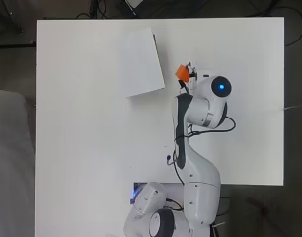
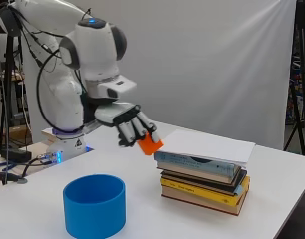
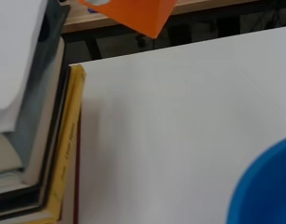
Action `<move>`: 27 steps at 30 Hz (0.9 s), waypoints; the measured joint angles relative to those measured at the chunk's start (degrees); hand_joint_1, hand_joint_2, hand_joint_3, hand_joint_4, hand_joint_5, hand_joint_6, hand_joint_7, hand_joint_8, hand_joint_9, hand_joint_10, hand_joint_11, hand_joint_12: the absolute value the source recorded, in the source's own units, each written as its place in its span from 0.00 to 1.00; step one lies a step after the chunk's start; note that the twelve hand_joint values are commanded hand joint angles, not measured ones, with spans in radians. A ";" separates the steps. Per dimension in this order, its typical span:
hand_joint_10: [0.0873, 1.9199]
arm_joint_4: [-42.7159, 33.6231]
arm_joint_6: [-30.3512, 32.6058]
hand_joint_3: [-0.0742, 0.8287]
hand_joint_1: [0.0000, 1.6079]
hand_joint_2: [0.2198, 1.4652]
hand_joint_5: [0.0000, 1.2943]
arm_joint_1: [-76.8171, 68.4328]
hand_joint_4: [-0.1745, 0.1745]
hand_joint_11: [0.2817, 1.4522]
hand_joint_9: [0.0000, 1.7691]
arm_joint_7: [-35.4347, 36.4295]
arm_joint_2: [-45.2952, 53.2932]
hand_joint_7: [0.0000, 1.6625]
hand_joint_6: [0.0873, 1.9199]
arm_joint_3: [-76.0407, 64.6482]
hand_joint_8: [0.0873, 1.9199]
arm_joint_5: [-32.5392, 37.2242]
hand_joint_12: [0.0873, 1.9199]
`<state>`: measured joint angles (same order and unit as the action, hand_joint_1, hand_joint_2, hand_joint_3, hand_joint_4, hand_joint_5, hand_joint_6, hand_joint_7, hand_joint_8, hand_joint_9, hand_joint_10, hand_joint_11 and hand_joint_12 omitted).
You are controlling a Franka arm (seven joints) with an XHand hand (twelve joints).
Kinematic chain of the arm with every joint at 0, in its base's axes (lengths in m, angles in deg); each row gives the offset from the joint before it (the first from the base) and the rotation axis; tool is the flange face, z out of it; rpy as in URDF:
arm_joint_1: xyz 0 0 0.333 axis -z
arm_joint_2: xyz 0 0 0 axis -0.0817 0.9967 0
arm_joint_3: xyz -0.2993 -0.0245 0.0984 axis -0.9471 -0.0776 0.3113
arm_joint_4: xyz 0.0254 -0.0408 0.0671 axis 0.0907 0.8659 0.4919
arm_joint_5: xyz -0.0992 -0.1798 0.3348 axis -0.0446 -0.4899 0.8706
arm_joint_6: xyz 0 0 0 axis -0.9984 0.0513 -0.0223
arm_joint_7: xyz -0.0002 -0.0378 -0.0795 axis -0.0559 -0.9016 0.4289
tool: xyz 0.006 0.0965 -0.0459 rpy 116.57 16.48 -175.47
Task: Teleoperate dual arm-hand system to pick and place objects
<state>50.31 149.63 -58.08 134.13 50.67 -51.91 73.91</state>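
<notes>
An orange block (image 2: pixel 150 144) hangs in the air, pinched at the fingertips of the hand (image 2: pixel 128 121), just left of the top of a stack of books (image 2: pixel 205 169). From overhead the orange block (image 1: pixel 181 72) shows right of the stack's white top cover (image 1: pixel 141 61), with the hand (image 1: pixel 191 75) mostly hidden under the arm. A blue cup (image 2: pixel 94 205) stands on the table in front of and below the hand. The wrist view shows the orange block (image 3: pixel 133 14), the book spines (image 3: pixel 35 140) and the blue cup's rim (image 3: pixel 267 186).
The white table (image 1: pixel 82 148) spreads wide to the left of the arm. Cables and a small box (image 2: pixel 23 164) lie near the arm's base. The blue cup does not show in the overhead view.
</notes>
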 joint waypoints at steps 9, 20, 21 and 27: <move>1.00 3.11 -0.93 0.08 0.56 0.81 0.56 14.44 1.00 0.57 0.68 -1.38 -2.88 0.49 0.69 -4.25 0.98 -3.79 0.95; 0.17 6.26 -1.29 0.06 0.25 0.50 0.09 11.36 0.57 0.10 0.11 -4.18 -3.78 0.09 0.04 -8.44 0.13 -6.84 0.17; 0.07 5.96 -1.62 0.07 0.19 0.46 0.04 10.79 0.56 0.10 0.07 -4.40 -3.45 0.04 0.00 -8.96 0.04 -6.74 0.07; 0.00 3.67 -4.59 0.09 0.18 0.51 0.00 6.34 0.53 0.12 0.13 -9.30 -1.24 0.06 0.00 -10.01 0.00 -9.01 0.00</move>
<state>53.97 145.04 -51.75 124.83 49.43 -61.91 64.89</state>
